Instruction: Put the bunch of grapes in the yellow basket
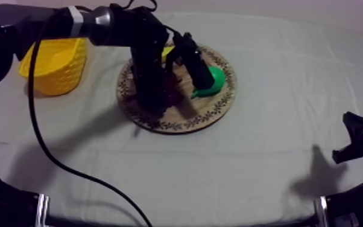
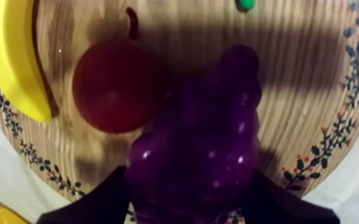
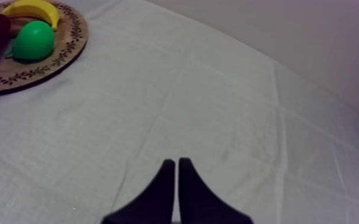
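Note:
The purple bunch of grapes (image 2: 206, 137) lies on the round wooden board (image 2: 313, 77), pressed between the two black fingers of my left gripper (image 2: 189, 174), which is shut on it. From above, my left gripper (image 1: 158, 99) reaches down onto the board (image 1: 178, 121) and its arm covers the grapes. The yellow basket (image 1: 54, 63) stands at the table's far left. My right gripper (image 1: 356, 142) rests low at the right side, and its fingers (image 3: 176, 162) lie together over bare cloth.
A small red fruit (image 2: 116, 86) touches the grapes, with a banana (image 2: 12, 53) beyond it near the rim. A green pear (image 1: 211, 81) sits on the board's right half. Open cloth stretches between board and basket.

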`<state>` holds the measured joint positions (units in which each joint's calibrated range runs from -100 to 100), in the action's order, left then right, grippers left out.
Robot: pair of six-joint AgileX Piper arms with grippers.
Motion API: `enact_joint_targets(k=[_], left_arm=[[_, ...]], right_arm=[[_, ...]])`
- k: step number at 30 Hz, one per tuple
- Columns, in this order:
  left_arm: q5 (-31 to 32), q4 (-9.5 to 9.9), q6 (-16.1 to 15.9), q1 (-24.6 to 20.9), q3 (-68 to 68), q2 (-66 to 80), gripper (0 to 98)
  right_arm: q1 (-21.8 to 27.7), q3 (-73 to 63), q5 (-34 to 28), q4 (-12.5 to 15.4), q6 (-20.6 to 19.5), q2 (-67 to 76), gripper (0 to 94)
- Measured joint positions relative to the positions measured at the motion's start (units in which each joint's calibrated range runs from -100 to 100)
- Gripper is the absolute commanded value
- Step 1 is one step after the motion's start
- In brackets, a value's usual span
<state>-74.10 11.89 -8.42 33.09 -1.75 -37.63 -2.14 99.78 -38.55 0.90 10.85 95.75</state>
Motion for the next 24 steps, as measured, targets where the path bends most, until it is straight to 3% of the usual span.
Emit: enact_joint_targets(k=[10, 24], left_arm=[[0.53, -0.68, 0.95, 0.22, -6.24, 10.44, 49.4], [-10.37, -1.53, 1.06, 0.21, 2.1, 24.9, 51.4]], right_arm=[[0.0, 0.0, 0.0, 0.0, 0.0, 0.0, 0.3], [0.0, 0.0, 0.0, 0.0, 0.0, 0.0, 0.3]])
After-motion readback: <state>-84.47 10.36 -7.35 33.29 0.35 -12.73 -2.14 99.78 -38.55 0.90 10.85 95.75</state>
